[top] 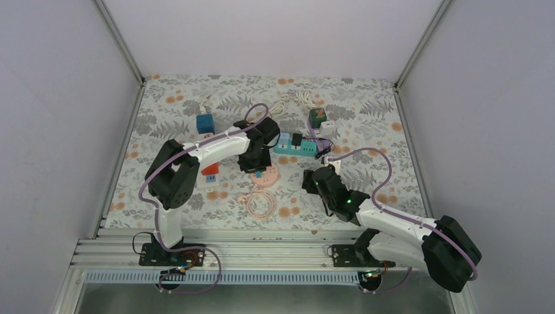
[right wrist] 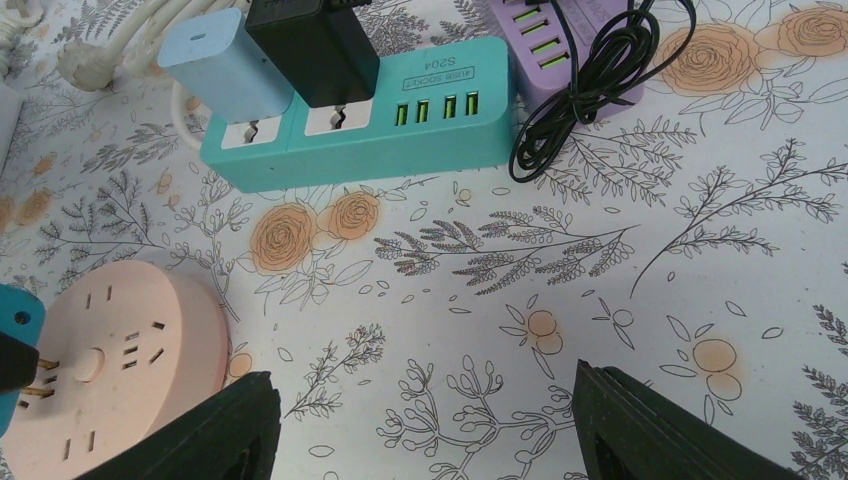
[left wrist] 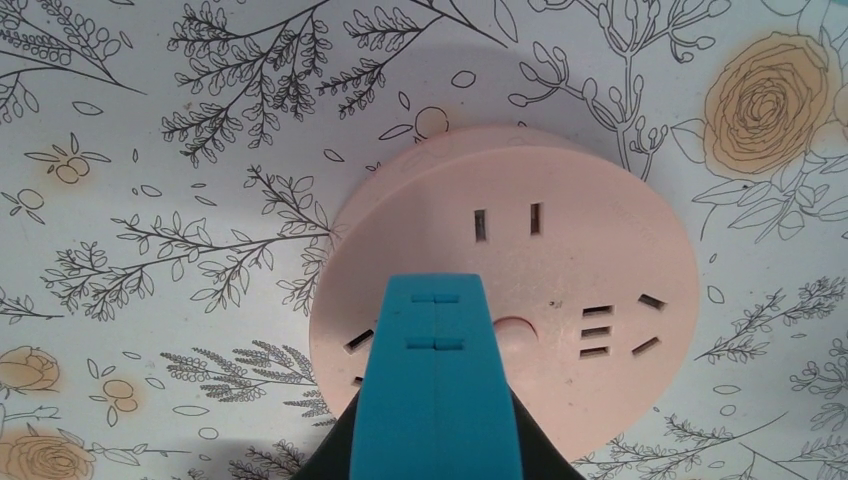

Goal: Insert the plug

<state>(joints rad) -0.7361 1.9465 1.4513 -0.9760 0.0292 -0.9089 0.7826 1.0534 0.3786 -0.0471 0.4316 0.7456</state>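
The left hand (left wrist: 435, 450) is clamped tight on the blue plug (left wrist: 435, 350), holding it over the near-left part of the round pink socket (left wrist: 570, 250) on the flowered counter (right wrist: 700, 250); in the right wrist view its metal prongs show between plug body and socket face, so it is not fully seated; the right hand (right wrist: 430, 420) hovers with its jaws wide apart and holding nothing, near the teal power strip (right wrist: 370, 140).

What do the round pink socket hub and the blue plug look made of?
Round pink socket hub: moulded plastic, matte, going by its even colour, soft sheen and crisp slots. Blue plug: probably hard plastic too, smooth, with a moulded seam down its middle.
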